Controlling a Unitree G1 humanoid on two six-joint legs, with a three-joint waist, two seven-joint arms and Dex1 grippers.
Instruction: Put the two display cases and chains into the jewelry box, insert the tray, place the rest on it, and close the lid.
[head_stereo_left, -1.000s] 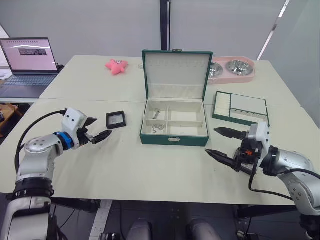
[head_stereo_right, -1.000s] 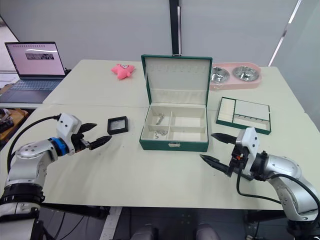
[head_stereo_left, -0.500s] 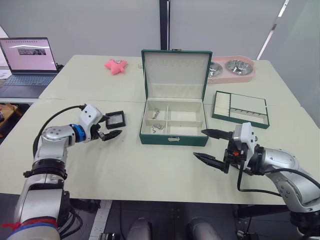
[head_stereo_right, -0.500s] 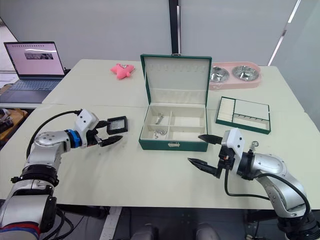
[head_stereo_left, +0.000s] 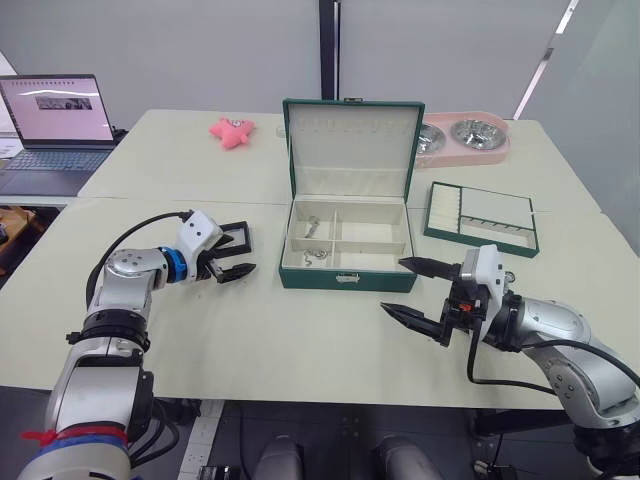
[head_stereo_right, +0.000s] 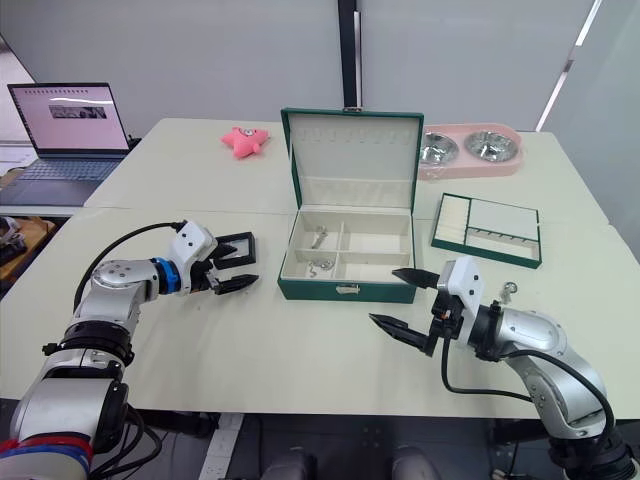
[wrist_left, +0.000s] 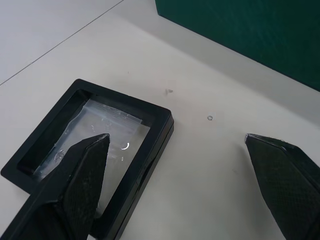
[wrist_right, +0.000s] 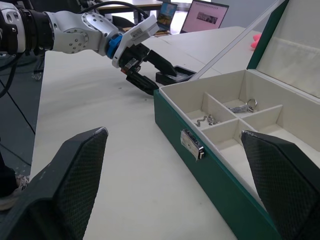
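The jewelry box (head_stereo_left: 347, 276) stands open at mid-table with its lid (head_stereo_left: 350, 148) upright. Two chains (head_stereo_left: 312, 229) (head_stereo_left: 316, 255) lie in its left compartments. A black display case (wrist_left: 159, 131) lies flat on the table left of the box. My left gripper (head_stereo_left: 238, 251) is open and low over it, one finger (wrist_left: 80, 175) above the clear centre and the other on the box side of the case. Open too, my right gripper (head_stereo_left: 394, 287) hovers off the box's front right corner. The tray (head_stereo_left: 482, 215) rests to the right of the box.
A laptop (head_stereo_left: 55, 125) sits at the far left on a separate desk. A pink plush toy (head_stereo_left: 232, 131) and a pink double bowl (head_stereo_left: 465, 137) lie behind the box. The box's metal clasp (wrist_right: 192, 144) faces me.
My left gripper has travelled right to the display case and now straddles its edge. My right gripper has drifted left toward the box front. The case has not moved.
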